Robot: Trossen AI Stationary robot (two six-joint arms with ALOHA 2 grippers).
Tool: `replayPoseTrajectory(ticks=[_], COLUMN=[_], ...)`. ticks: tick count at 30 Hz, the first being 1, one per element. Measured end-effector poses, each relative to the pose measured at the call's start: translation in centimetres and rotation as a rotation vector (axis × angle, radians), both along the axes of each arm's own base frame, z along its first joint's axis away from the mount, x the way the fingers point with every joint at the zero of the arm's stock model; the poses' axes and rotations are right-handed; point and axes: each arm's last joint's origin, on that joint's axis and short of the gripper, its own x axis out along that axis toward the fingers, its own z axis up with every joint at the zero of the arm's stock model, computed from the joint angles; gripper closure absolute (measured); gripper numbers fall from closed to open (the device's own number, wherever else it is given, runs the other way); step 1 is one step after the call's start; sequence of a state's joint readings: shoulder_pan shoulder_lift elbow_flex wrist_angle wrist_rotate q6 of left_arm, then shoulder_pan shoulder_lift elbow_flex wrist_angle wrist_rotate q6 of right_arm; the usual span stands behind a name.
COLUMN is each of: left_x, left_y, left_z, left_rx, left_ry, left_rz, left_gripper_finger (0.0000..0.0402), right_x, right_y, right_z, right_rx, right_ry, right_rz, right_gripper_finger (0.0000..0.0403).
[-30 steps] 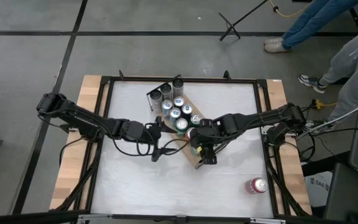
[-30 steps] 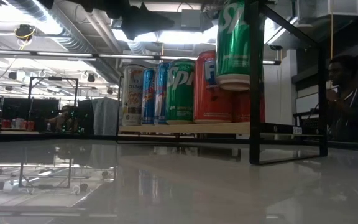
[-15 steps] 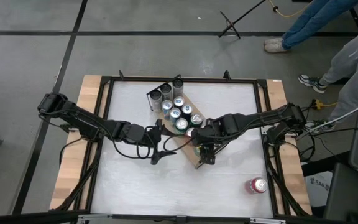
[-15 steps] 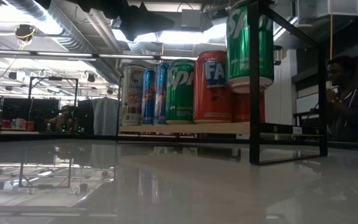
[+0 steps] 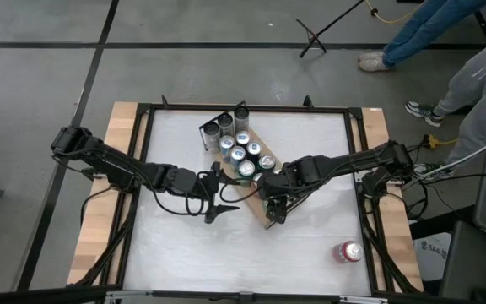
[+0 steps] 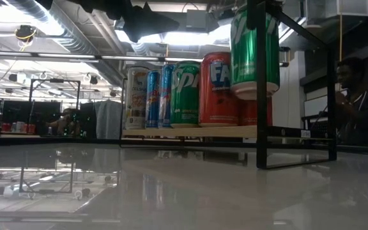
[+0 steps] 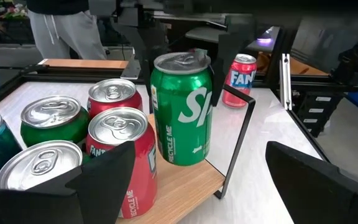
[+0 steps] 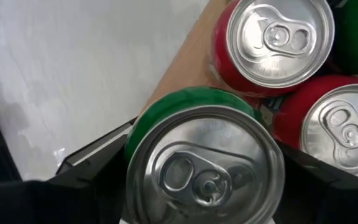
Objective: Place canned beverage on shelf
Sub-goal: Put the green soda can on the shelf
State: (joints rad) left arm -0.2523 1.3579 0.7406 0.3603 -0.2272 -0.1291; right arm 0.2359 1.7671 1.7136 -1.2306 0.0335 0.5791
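A: Starting with the biggest thing, we see the white table [image 5: 184,245], and on it the shelf [image 5: 258,213], a long wooden board lying at a slant near the middle with a black rail at its end.

B: We count a cluster of cans [image 5: 241,153] already standing on it, filling the far part. The near end is bare wood.

A: So most of the job looks done to us. The right gripper [image 5: 270,187] hangs over that near end, its fingers pinching a green can [image 7: 181,107] from both sides.

B: From table height we see the can's base a little above the board, not resting on it, just beside a red can [image 6: 218,88]. We judge it needs lowering and letting go.

A: The left gripper [image 5: 218,201] waits beside the shelf, fingers spread, holding nothing.

B: One more red can [image 5: 349,252] stands alone near the table's corner, well apart from the shelf, so we reckon that one is left too
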Motion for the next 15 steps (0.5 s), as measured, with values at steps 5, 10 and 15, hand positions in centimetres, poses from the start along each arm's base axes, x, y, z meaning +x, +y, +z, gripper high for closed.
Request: replayPoseTrajectory(ticks=[5, 10, 15], left_x=[0.0, 0.0, 0.0], left_y=[0.0, 0.0, 0.0], left_z=[0.0, 0.0, 0.0], left_rx=[0.000, 0.000, 0.001], left_ry=[0.001, 0.002, 0.002], left_rz=[0.000, 0.000, 0.000], left_gripper_finger=[0.0047, 0.0047, 0.0047], right_x=[0.3, 0.8, 1.3], right_y=[0.1, 0.2, 0.3], right_z=[-0.5, -1.3, -2.0], right_rx=[-0.004, -0.010, -0.013], right_ry=[0.014, 0.040, 0.053], right_rz=[0.000, -0.001, -0.001], right_gripper_finger=[0.0111, 0.0111, 0.0111])
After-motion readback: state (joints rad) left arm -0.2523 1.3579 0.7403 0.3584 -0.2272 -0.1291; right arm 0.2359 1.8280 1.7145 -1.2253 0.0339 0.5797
